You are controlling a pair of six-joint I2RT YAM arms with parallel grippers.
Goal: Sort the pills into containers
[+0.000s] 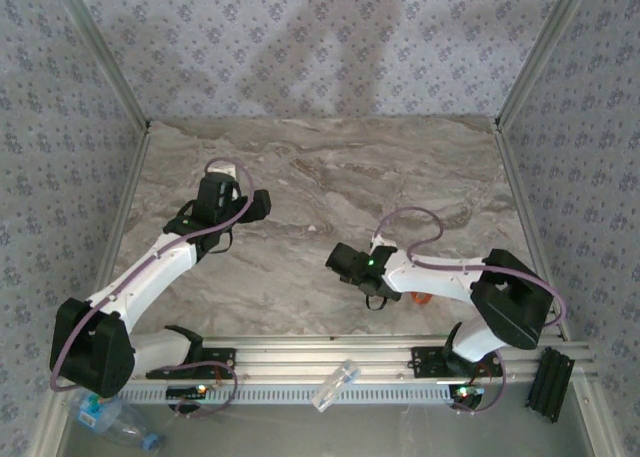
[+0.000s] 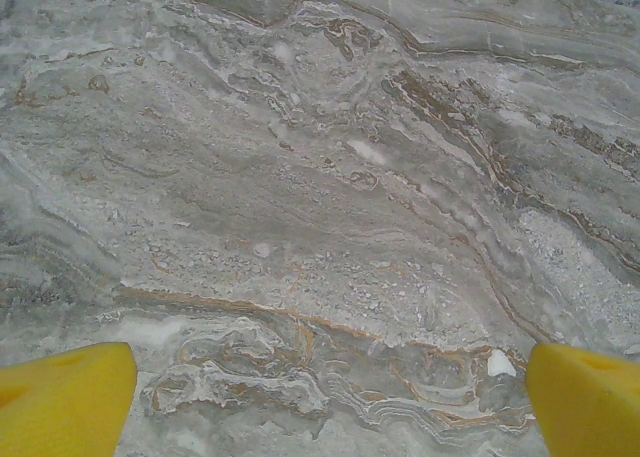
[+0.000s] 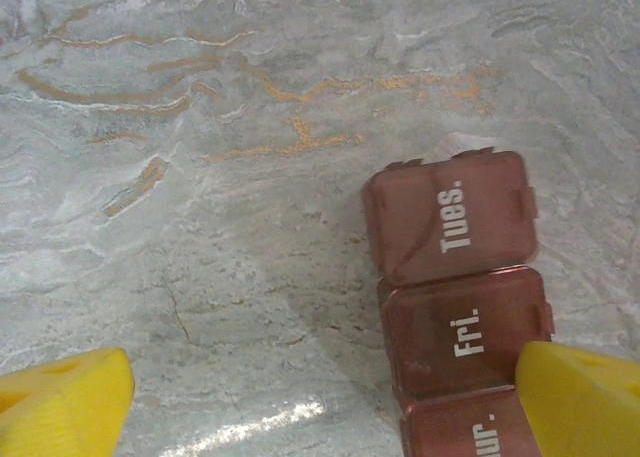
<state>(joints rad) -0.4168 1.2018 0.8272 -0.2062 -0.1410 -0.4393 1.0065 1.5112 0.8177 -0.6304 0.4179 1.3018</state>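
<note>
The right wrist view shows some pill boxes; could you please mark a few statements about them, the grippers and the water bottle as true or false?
1. The Tues. box sits right against the Fri. box. True.
2. The Tues. box has its lid open. False: the lid is closed.
3. The right gripper is shut on a box. False: it is open and grips nothing.
4. The left gripper is open over bare table. True.
5. The water bottle stands mid-table. False: it lies at the near left corner, by the left arm's base.
</note>
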